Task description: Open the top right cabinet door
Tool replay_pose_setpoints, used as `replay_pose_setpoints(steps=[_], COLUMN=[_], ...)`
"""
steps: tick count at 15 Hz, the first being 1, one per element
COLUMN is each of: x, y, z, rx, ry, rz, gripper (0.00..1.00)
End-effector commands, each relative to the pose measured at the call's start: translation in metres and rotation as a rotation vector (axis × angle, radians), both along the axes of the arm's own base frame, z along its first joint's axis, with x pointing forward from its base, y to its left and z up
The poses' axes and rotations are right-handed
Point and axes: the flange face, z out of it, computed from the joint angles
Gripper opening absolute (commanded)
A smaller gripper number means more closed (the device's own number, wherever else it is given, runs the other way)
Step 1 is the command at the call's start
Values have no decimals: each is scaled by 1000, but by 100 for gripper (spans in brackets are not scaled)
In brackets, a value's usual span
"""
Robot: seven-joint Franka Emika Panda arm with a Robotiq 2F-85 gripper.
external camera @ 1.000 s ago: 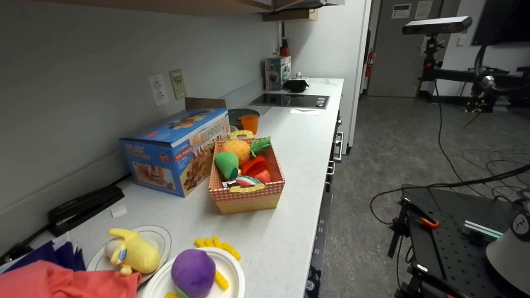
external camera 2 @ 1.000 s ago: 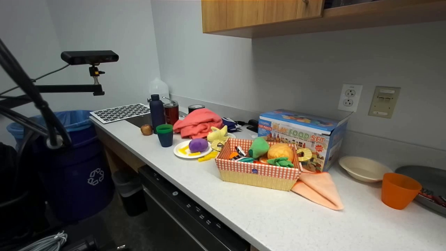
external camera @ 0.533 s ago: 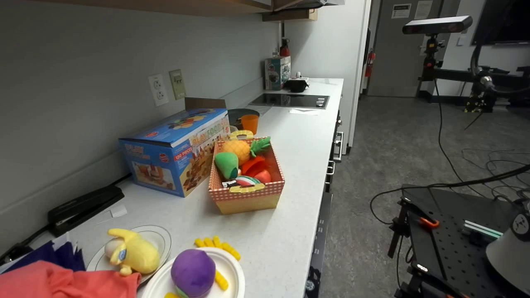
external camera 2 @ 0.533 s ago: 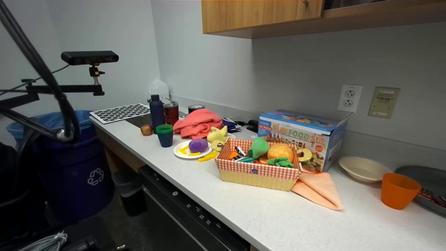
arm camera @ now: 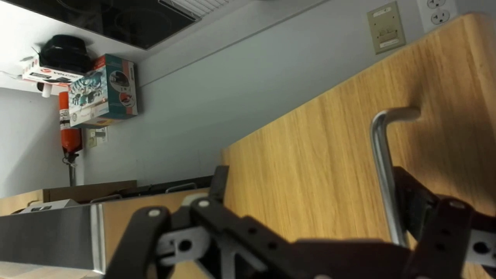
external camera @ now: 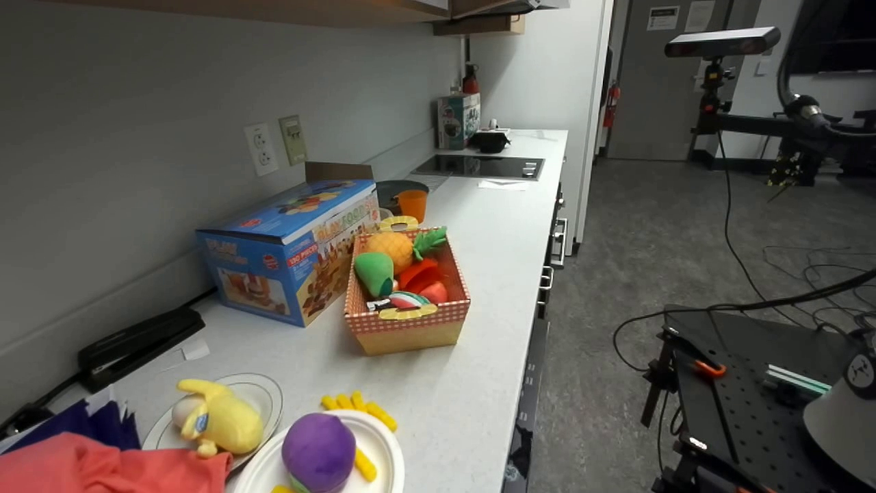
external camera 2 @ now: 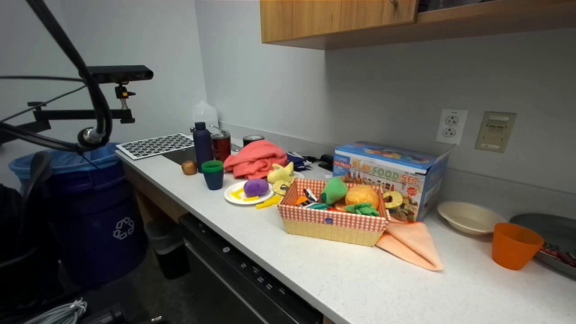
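Note:
The wooden cabinet door (arm camera: 310,155) fills much of the wrist view, which is upside down. A bent metal bar handle (arm camera: 381,162) stands out from it. My gripper (arm camera: 310,182) is open, its fingers wide apart at the door. The handle lies between them, close beside the right finger; whether they touch I cannot tell. The left finger is well away from it. My gripper is out of view in both exterior views. In an exterior view, a wooden upper cabinet door (external camera 2: 337,20) with a small handle (external camera 2: 394,2) shows, with an uncovered shelf (external camera 2: 450,5) beside it.
Below the cabinets, the counter (external camera 2: 288,270) holds a checkered basket (external camera 2: 333,229) of toy food, a play food box (external camera 2: 391,166) and an orange cup (external camera 2: 515,247). Arm cables (external camera 2: 96,112) hang near a camera on a stand (external camera 2: 117,74). A range hood (arm camera: 50,232) is near the cabinets.
The arm's cables and their connector have shifted right and upward in an exterior view. The basket, box and other counter things have not moved.

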Motion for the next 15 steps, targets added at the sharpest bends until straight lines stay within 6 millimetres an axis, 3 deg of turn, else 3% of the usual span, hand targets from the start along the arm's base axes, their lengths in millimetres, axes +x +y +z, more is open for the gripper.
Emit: replay_pose_setpoints(steps=[1, 5, 8, 12, 15], x=[-24, -34, -39, -37, -23], y=[-9, -11, 0, 31, 58], z=[1, 1, 4, 1, 1], rx=[-8, -23, -5, 17, -9], ry=[80, 171, 259, 374, 415], rz=[51, 107, 163, 300, 341], gripper=[100, 100, 100, 100, 100])
